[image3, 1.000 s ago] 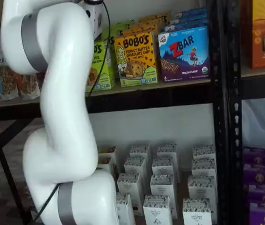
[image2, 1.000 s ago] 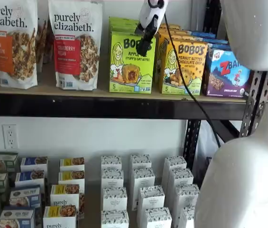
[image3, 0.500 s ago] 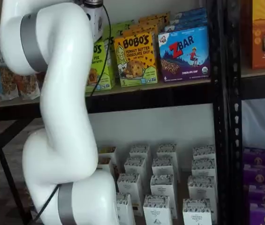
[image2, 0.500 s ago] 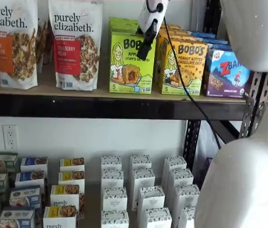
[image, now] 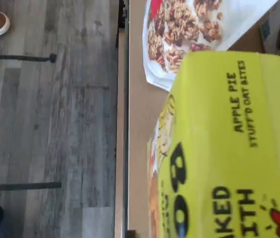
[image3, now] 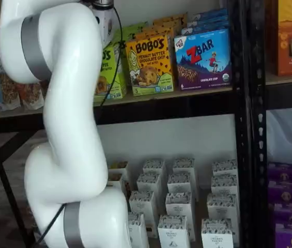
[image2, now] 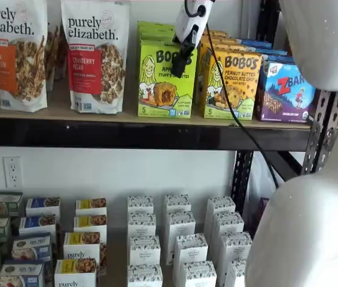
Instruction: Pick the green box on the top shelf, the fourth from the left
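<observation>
Your green box (image2: 166,81) stands at the front of the top shelf (image2: 127,133), between a granola bag (image2: 95,54) and a yellow box (image2: 232,84). It's likely light, stiff cardboard; pinch its upper side walls. The gripper (image2: 183,57) hangs before it, spread unclear

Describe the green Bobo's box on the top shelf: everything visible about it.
The green box is a lime-green cardboard carton printed "BOBO'S Apple Pie stuff'd oat bites", with a cartoon girl, a pastry picture and a "5" at its lower corner. It stands upright at the front of the top shelf, more green boxes behind it, the cranberry granola bag on one side and the peanut butter Bobo's box on the other. The gripper hangs in front of its upper part; contact cannot be judged. The wrist view shows its top face close up.
</observation>
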